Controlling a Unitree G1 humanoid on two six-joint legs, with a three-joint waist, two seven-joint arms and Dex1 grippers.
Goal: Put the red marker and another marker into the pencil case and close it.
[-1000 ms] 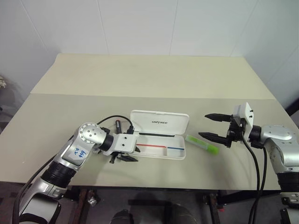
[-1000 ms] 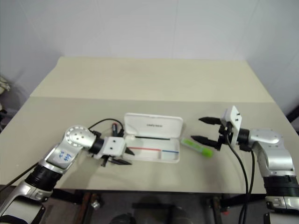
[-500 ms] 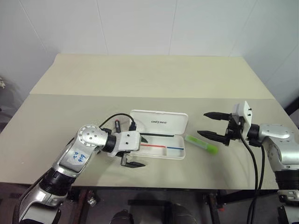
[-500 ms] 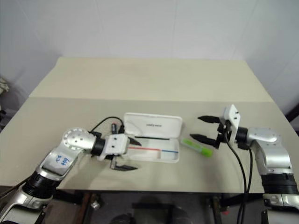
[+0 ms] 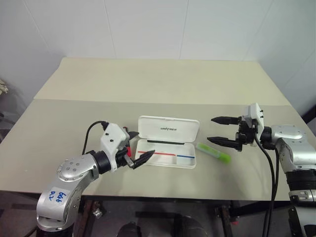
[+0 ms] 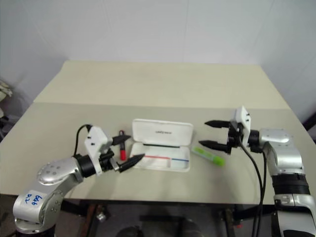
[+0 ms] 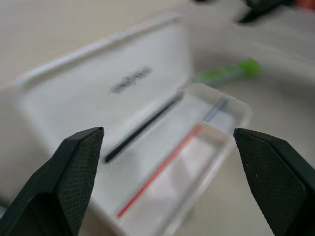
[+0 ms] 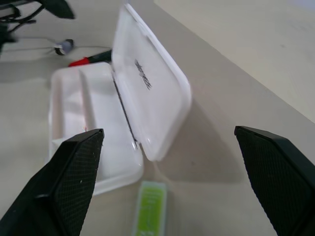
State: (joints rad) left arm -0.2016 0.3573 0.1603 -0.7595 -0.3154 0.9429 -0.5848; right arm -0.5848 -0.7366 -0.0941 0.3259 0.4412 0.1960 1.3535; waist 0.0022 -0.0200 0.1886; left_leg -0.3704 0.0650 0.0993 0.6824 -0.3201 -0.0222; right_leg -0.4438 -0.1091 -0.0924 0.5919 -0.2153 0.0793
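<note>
Left claw spread, empty, at the case's 9 o'clock end. Case lies open near the tabletop's front edge. Red marker beside that end, hidden in left wrist view. Green marker at 3 o'clock; right claw spread above it. Far tabletop bare.

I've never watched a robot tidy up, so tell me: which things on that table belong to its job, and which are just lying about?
Part of the job:
- pencil case, lid open
- red marker, on the table beside the case
- green marker, on the table beside the case
- left gripper and right gripper, both open

Just lying about:
- nothing besides the table
</note>
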